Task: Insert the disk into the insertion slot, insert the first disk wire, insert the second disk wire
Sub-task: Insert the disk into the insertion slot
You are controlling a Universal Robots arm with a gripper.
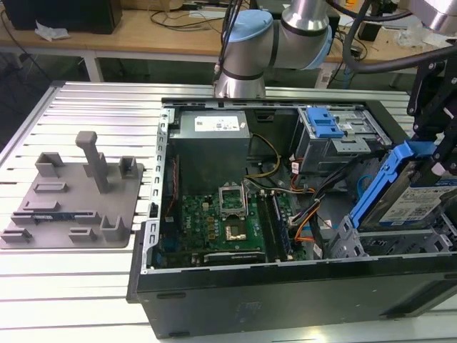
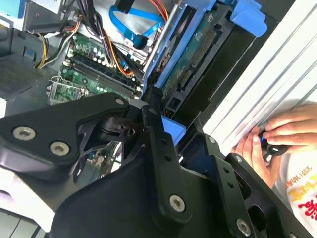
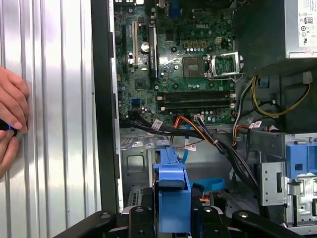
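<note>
My gripper (image 1: 430, 158) is shut on the disk (image 1: 421, 200), a silver drive with a white label clipped in a bright blue frame (image 1: 389, 175). It hangs tilted at the exterior view's right, over the near right corner of the open computer case. The insertion slot (image 1: 350, 241), a grey sheet-metal cage, sits just below the disk's lower edge. In the first wrist view the blue frame (image 3: 171, 191) stands edge-on between the black fingers (image 3: 143, 218), with the grey cage floor (image 3: 133, 163) beyond. The second wrist view shows the disk's green underside (image 2: 198, 49).
A taller grey bay with a blue latch (image 1: 325, 128) stands behind the cage. Loose orange, black and blue cables (image 3: 205, 183) run between the motherboard (image 1: 228, 221) and the cage. A person's hands (image 2: 277, 139) rest on the ribbed table beside the case. A grey fixture plate (image 1: 71, 204) lies far left.
</note>
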